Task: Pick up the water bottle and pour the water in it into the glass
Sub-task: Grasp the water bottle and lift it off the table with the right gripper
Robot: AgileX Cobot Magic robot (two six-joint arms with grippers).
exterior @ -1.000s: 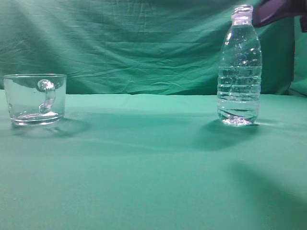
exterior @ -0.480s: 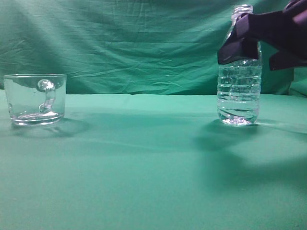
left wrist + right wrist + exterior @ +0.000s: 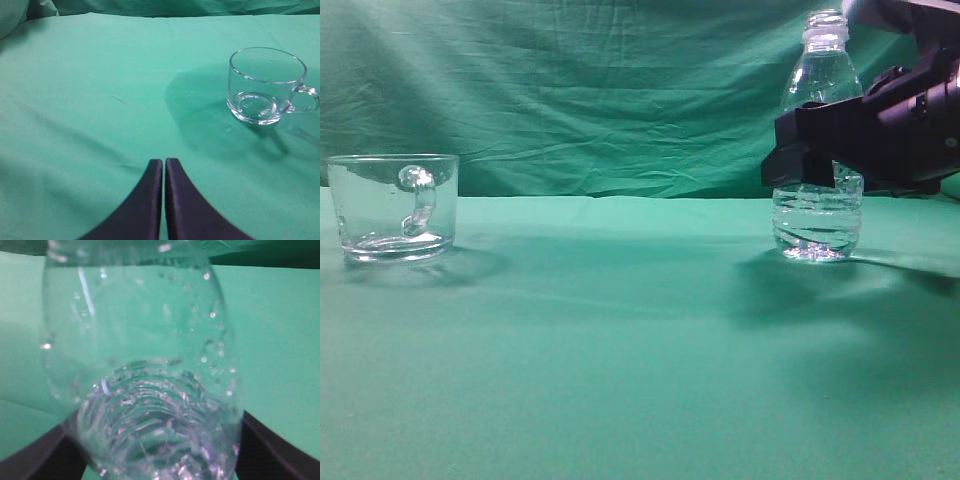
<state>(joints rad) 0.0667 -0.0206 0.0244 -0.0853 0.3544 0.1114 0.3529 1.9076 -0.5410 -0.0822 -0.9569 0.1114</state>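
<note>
The water bottle (image 3: pixel 822 75) stands upright on the green cloth at the right, with no cap on its neck. The water (image 3: pixel 817 225) fills its lower ribbed part. My right gripper (image 3: pixel 802 150) is at the bottle's mid-height, open, with one finger on each side of the body. In the right wrist view the bottle (image 3: pixel 140 365) fills the frame between the two dark fingers (image 3: pixel 155 462). The glass (image 3: pixel 392 205) stands empty at the far left, its handle turned to the front. It also shows in the left wrist view (image 3: pixel 265 85). My left gripper (image 3: pixel 164 162) is shut and empty above the cloth, well short of the glass.
A green cloth covers the table (image 3: pixel 620 350) and hangs as a backdrop (image 3: pixel 600 90). Bare cloth lies between the glass and the bottle. Folds of cloth bunch at the far right edge (image 3: pixel 945 180).
My right gripper has come in from the upper right and dropped from the bottle's shoulder to its mid-height. The bottle and glass have not moved.
</note>
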